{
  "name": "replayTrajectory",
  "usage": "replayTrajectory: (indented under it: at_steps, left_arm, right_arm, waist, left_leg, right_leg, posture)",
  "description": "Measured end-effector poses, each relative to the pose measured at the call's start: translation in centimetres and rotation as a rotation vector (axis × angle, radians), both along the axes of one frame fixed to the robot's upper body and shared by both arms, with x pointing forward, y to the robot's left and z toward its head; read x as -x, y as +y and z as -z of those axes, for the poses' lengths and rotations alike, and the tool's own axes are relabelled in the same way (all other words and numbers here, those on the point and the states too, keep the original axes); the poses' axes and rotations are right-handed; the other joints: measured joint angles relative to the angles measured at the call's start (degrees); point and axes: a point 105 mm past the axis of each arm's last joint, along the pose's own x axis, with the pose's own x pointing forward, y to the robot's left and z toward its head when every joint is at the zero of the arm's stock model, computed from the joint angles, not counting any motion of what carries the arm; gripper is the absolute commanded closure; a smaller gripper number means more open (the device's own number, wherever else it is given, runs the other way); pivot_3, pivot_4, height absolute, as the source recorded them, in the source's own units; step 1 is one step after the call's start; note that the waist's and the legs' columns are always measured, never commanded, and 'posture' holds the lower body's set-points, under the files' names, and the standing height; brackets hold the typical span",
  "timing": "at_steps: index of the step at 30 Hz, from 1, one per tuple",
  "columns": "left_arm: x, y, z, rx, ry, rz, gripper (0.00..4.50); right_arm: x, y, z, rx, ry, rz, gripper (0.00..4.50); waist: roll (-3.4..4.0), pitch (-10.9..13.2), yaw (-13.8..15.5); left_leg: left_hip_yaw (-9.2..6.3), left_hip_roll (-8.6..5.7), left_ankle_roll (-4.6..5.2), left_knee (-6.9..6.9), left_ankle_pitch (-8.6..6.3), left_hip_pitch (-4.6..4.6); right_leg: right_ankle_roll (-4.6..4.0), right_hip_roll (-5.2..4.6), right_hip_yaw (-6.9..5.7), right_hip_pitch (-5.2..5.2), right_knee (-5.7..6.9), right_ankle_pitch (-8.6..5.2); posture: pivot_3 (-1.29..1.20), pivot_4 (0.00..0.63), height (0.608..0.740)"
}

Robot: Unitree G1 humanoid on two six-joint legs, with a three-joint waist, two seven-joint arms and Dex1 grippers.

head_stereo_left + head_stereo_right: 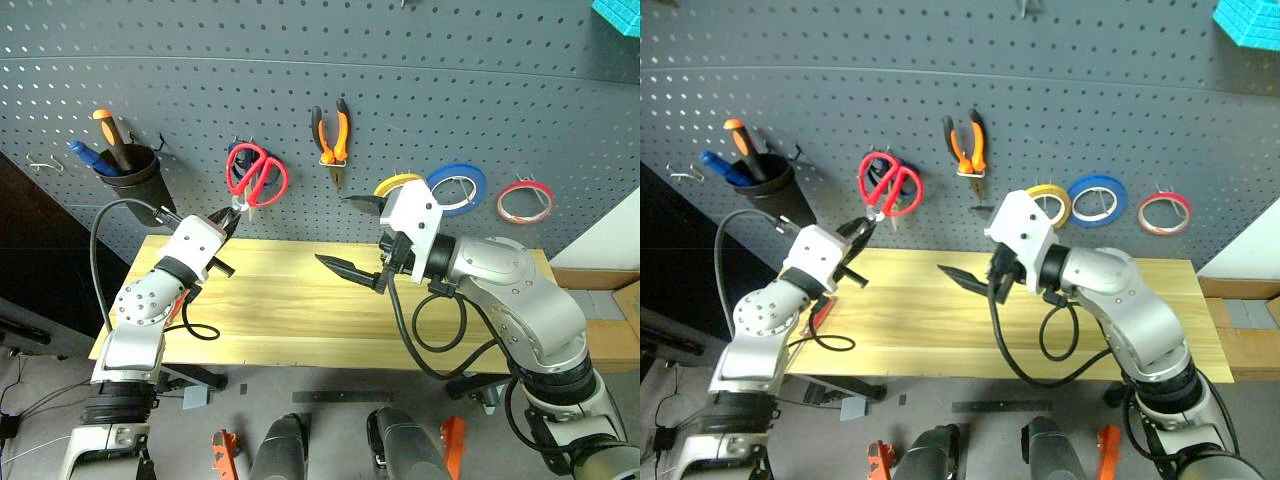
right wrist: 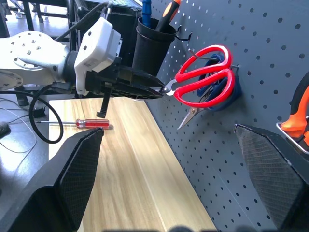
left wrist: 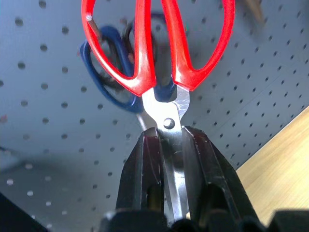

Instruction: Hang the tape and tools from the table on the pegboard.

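Your left gripper (image 3: 170, 145) has its fingers clamped on the blades of the red-handled scissors (image 1: 257, 175), just below the pivot screw, with the red loops raised against the pegboard (image 1: 300, 90). Your right gripper (image 1: 356, 235) stands wide apart with nothing between its fingers, out over the table (image 1: 300, 300).

From the left wrist you see the red loops overlapping the blue-handled scissors (image 3: 104, 72) already hanging behind them. From the right wrist you see what the head views hide behind the left arm: the red-handled screwdriver (image 2: 91, 123) lying flat on the table near its left edge, plus the black cup (image 2: 153, 43) holding other tools.

In the head views, you also find the pliers (image 1: 331, 130) hanging upright from a hook, and the yellow tape (image 1: 396, 183) on the board beside the blue roll (image 1: 458, 187) and the red roll (image 1: 525, 201).
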Motion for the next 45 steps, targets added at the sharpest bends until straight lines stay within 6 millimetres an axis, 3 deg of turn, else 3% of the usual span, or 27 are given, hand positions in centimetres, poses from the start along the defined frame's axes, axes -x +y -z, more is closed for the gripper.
replayTrajectory:
  at_steps: [7, 11, 15, 17, 21, 25, 29, 34, 41, 45]
  left_arm:
    - [-0.6, 0.3, 1.1, 0.055, 0.049, -0.043, 1.88]
    - [-0.4, 1.3, 4.1, 0.091, 0.201, -0.109, 0.55]
    - [1.3, 3.2, 9.4, 0.205, 0.466, -0.222, 0.55]
    - [2.0, 4.4, 10.5, 0.268, 0.540, -0.277, 0.55]
    - [2.7, 7.5, 9.9, 0.334, 0.585, -0.378, 0.55]
    - [3.4, 10.3, 8.9, 0.385, 0.624, -0.454, 0.55]
    - [3.7, 10.6, 9.7, 0.435, 0.720, -0.459, 0.55]
    - [2.4, 11.6, 10.5, 0.461, 0.795, -0.491, 0.55]
    - [0.4, 12.7, 10.8, 0.448, 0.804, -0.535, 0.55]
    - [0.2, 13.1, 11.6, 0.423, 0.830, -0.554, 0.55]
  right_arm:
    - [0.0, 0.0, 0.0, -0.003, -0.001, 0.005, 0.00]
    - [0.0, 0.5, 0.8, -0.020, 0.082, 0.010, 0.00]
    - [-0.2, 1.0, 3.5, 0.008, 0.233, 0.067, 0.00]
    - [-0.2, 1.7, 4.2, 0.000, 0.291, 0.094, 0.00]
    - [-0.2, 3.5, 5.8, 0.017, 0.427, 0.145, 0.00]
    - [-0.8, 4.8, 6.0, 0.022, 0.480, 0.181, 0.00]
    - [-1.1, 6.2, 5.5, 0.024, 0.487, 0.181, 0.00]
    - [-1.9, 6.9, 5.7, 0.054, 0.494, 0.209, 0.00]
    - [-1.0, 8.5, 6.2, 0.091, 0.495, 0.167, 0.00]
    - [-0.6, 8.8, 6.3, 0.100, 0.498, 0.157, 0.00]
  waist:
    - [0.00, 0.0, 0.0]
    - [0.01, 0.0, -0.2]
    - [-0.01, 0.3, -0.7]
    - [0.00, 0.5, -0.8]
    - [0.00, 1.0, -1.0]
    - [0.05, 1.8, -1.0]
    - [0.06, 2.5, -0.8]
    - [-0.23, 3.3, -0.7]
    - [-0.35, 4.2, -1.3]
    - [-0.39, 4.5, -1.5]
  left_leg:
    - [0.00, 0.00, 0.00, 0.03, 0.00, 0.00]
    - [0.01, 0.01, 0.00, 0.02, 0.00, 0.04]
    - [-0.01, 0.07, 0.00, 0.03, 0.00, 0.05]
    - [-0.09, 0.16, 0.00, 0.08, 0.00, 0.03]
    - [-0.17, 0.23, -0.01, 0.13, 0.01, 0.05]
    - [-0.11, 0.19, -0.01, 0.21, 0.02, 0.04]
    - [-0.11, 0.09, -0.01, 0.20, 0.01, -0.17]
    - [-0.12, 0.01, -0.02, 0.49, 0.01, -0.85]
    - [-0.12, 0.10, -0.01, 0.52, 0.01, -0.91]
    - [-0.10, 0.10, -0.01, 0.53, 0.01, -0.99]
  right_leg:
    - [-0.01, 0.00, 0.00, 0.00, 0.04, 0.01]
    - [-0.01, 0.01, 0.02, 0.00, 0.10, 0.01]
    - [0.02, 0.01, 0.02, -0.01, 0.12, -0.01]
    - [0.03, 0.00, -0.01, -0.03, 0.17, -0.03]
    - [0.07, 0.04, -0.02, -0.05, 0.26, -0.06]
    - [0.07, 0.03, 0.01, -0.06, 0.23, -0.06]
    - [0.02, 0.02, -0.01, -0.22, 0.19, -0.02]
    - [-0.18, -0.08, -0.02, -1.04, 0.84, 0.10]
    - [-0.19, -0.09, -0.02, -1.16, 0.95, 0.10]
    - [-0.19, -0.09, -0.01, -1.26, 0.96, 0.10]
  posture:
    - [-0.08, 0.215, 0.740]
    - [-0.08, 0.221, 0.740]
    - [-0.07, 0.238, 0.740]
    - [-0.06, 0.246, 0.740]
    - [-0.04, 0.273, 0.740]
    - [-0.03, 0.294, 0.740]
    - [-0.04, 0.308, 0.740]
    - [-0.06, 0.329, 0.740]
    - [-0.08, 0.340, 0.740]
    - [-0.09, 0.341, 0.740]
